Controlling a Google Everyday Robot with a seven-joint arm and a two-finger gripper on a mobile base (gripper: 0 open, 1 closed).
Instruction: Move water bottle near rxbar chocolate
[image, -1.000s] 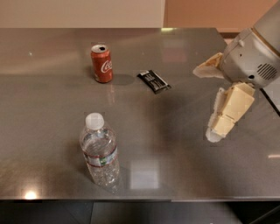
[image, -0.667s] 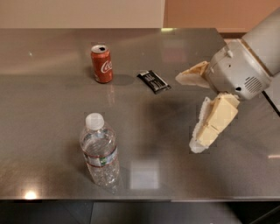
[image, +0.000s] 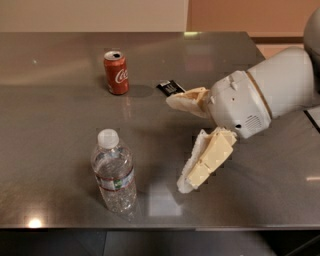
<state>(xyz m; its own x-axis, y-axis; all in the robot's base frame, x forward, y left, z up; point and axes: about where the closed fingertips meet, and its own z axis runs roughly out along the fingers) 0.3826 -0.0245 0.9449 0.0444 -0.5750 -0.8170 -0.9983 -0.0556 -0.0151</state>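
The water bottle (image: 114, 171), clear ribbed plastic with a white cap, stands upright near the front edge of the steel table (image: 55, 105). The rxbar chocolate (image: 168, 86), a flat black wrapper, lies at mid table; the upper finger covers part of it. My gripper (image: 175, 142) is open and empty, right of the bottle and in front of the bar. One cream finger (image: 186, 99) reaches over the bar's near end. The other finger (image: 205, 160) points down-left toward the bottle.
A red soda can (image: 116, 72) stands upright left of the bar. The white arm housing (image: 250, 100) fills the right side above the table. The table's front edge runs just below the bottle.
The gripper has moved left across the table from the right side toward the bottle, and its upper finger now overlaps the bar. Bottle, can and bar have not moved.
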